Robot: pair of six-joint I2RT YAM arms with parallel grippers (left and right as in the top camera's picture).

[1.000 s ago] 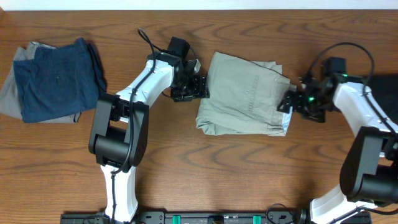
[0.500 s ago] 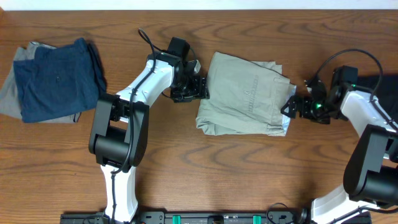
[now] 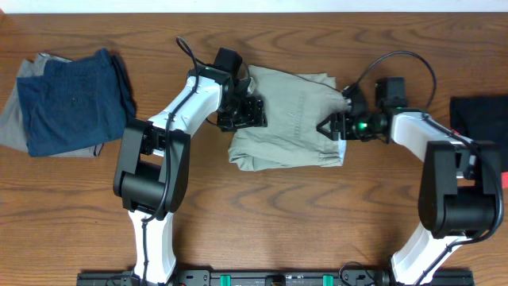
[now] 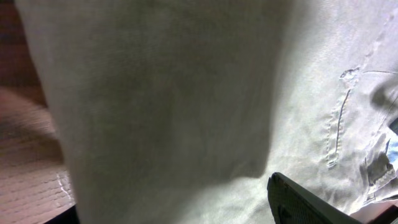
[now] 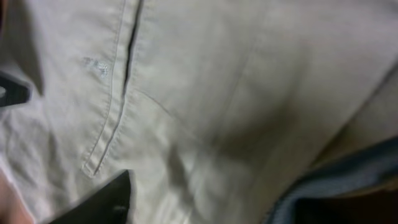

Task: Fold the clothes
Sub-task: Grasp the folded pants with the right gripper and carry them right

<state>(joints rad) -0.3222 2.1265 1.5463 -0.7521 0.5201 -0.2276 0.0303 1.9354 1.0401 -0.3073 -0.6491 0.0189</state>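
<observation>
Khaki trousers [image 3: 290,119] mid desk [image 3: 317,214], L hand [image 3: 258,111] at one edge, R hand [image 3: 327,127] opposite, both partly under cloth, can't tell if gripping.

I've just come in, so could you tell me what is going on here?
Two robot arms are working on a folded pair of khaki trousers in the middle of the table. The left gripper sits at their left edge, the right gripper at their right edge; whether either grips the cloth is unclear. A navy garment lies on a grey garment at far left.
</observation>
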